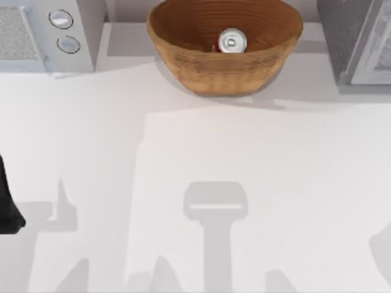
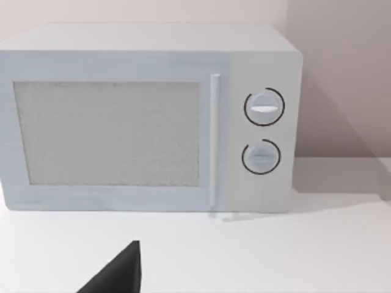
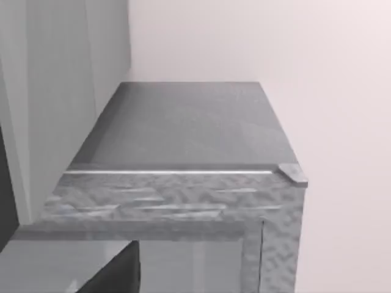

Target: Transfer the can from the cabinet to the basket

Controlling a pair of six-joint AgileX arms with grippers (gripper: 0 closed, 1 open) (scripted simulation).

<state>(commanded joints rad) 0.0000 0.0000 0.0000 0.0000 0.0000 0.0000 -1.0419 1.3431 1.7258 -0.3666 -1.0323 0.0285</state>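
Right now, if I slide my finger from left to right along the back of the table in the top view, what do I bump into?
White microwave → basket with the can inside it → dark grey cabinet.

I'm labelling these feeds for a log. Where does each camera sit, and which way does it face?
Top view: above the table, looking down on the basket holding the can; left arm at the left edge.
Left wrist view: faces the white appliance, also at the top view's upper left; dark tool tip.
Right wrist view: faces the cabinet, also at the top view's upper right; dark tool tip.
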